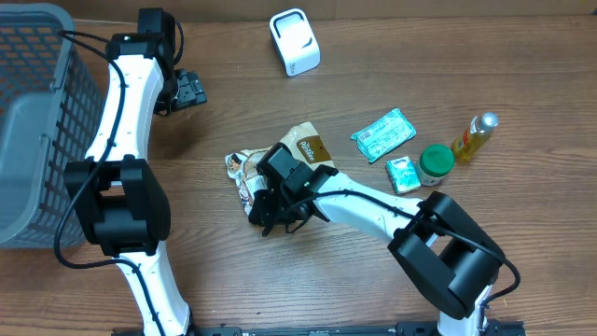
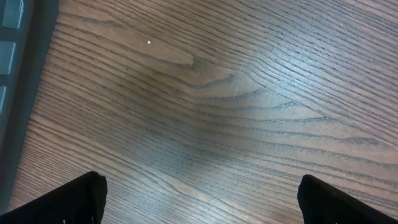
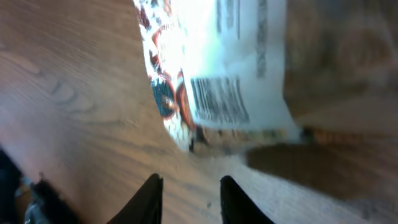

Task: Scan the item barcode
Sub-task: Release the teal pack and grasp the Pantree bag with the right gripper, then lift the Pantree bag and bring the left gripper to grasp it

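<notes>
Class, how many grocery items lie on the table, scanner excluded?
5: snack bag by the right gripper; green packet, small green box, green-lidded jar, yellow bottle to its right. Others may be hidden.

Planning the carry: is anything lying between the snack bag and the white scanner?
Nothing visible does. In the overhead view only bare table lies between the snack bag and the white scanner.
</notes>
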Motion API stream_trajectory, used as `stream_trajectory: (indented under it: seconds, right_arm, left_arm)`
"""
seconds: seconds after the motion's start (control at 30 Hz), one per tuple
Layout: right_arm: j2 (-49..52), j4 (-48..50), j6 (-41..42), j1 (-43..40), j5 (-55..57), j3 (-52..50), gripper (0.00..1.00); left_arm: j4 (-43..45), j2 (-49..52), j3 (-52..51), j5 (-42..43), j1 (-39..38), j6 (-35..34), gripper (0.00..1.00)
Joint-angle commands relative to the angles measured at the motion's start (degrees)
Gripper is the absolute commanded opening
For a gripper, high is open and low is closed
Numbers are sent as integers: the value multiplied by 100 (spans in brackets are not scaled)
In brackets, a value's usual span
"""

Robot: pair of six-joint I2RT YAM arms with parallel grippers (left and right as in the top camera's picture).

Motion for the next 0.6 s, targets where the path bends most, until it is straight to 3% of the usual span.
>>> stream_trajectory:
  seconds: [0.0,0.17,0.37,0.43,0.57]
  right_arm:
    - [-321,-146,-393,-229,-398,533,33]
    - [-579,-315,-726,-730,199,721,38]
    - [-553,-518,-732,-1250,2173,717,54]
    - [-533,-540,-730,-1353,2208,717,63]
    - [-492,-562,-732,-1366,2131,656,67]
  left_arm:
    - [4,-122,42,-76,-11,-15,100]
    - [4,-122,42,-76,-13,-15,100]
    - [4,-122,42,-76,-13,-15,100]
    - [4,-122,42,-76,-11,-15,99]
    - [4,-122,42,-76,-4,-15,100]
